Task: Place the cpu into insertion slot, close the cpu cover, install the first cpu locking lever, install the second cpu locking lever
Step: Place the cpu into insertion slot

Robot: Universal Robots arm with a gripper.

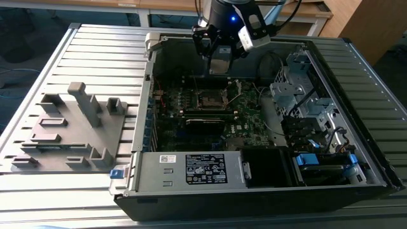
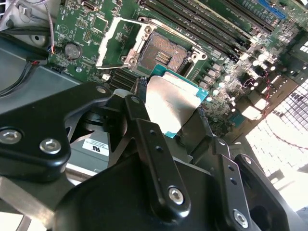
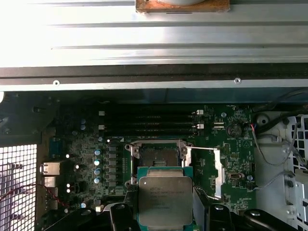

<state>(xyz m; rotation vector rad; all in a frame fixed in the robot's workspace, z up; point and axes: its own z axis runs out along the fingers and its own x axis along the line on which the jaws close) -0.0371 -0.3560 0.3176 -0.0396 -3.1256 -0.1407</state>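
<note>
Looking down the feeds, I saw the ribbed metal surface (image 1: 76, 47) carrying an open black computer case (image 1: 254, 200). At the exterior view's left sat a grey moulded fixture block (image 1: 70, 133). Inside the case lay the green motherboard (image 1: 251, 109), flat and studded with small parts. The black tool (image 1: 219, 57) hung over the board near the case's far wall in the exterior view. Its jaws were drawn narrow, pinching the cpu (image 3: 165, 199) by two opposite edges. The cpu was a thin square with a dull silvery metal face on a teal-edged base. It was held in the air near the insertion slot (image 3: 156, 155), not seated in it. The slot was a dark square with a silvery rim, uncovered. The cpu cover (image 3: 216, 168), a thin bright metal frame with a large window, stood swung open just beside the slot.
</note>
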